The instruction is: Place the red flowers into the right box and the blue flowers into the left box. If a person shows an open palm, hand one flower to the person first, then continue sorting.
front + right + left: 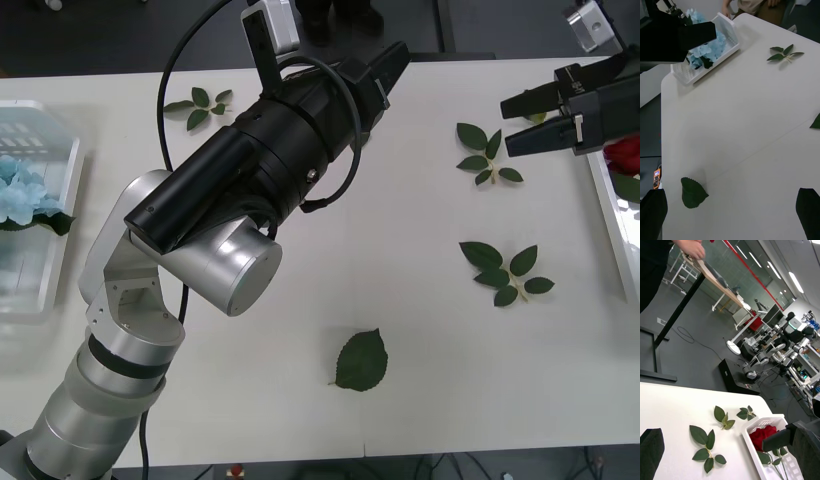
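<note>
Front view shows the left gripper raised over the tabletop, aimed at its far edge, fingers apart and empty by its wrist view. The right gripper hovers just beside the right box, fingers apart, holding nothing. Red flowers lie in that box; blue flowers lie in the left box. Only loose leaves remain between them, so sorting looks done, though the right box is partly cut off. No palm is visible.
</note>
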Motion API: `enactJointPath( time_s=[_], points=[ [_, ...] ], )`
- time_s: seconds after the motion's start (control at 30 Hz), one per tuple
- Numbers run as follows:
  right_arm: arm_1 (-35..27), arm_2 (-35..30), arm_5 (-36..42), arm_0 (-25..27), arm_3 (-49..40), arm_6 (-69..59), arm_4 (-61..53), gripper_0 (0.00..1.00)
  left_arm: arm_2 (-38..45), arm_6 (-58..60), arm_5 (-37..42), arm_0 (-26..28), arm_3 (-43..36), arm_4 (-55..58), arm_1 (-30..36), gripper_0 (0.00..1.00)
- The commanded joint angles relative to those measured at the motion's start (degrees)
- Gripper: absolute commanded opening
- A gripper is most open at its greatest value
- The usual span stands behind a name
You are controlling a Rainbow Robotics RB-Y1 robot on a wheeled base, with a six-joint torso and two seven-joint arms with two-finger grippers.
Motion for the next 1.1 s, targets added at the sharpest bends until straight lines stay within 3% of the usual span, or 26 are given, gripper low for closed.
enactJointPath(
  time_s=[0.03, 0.6, 1.1],
  points=[
    [-2.6, -0.7, 0.3, 0.3, -1.7, 1.3, -1.0, 1.0, -0.9, 3.3, -0.9, -1.4, -1.8, -0.4, -0.8, 1.0],
    [-2.4, -0.7, -3.5, 0.5, -2.3, 1.3, -0.7, 1.0, -0.9, 3.3, -0.9, -1.4, -1.8, -0.4, -0.8, 1.0],
    [-3.9, -0.7, -2.0, 1.5, -2.3, 1.3, 2.9, 1.0, -0.9, 3.3, -0.9, -1.4, -1.8, -0.4, -0.8, 1.0]
  ],
)
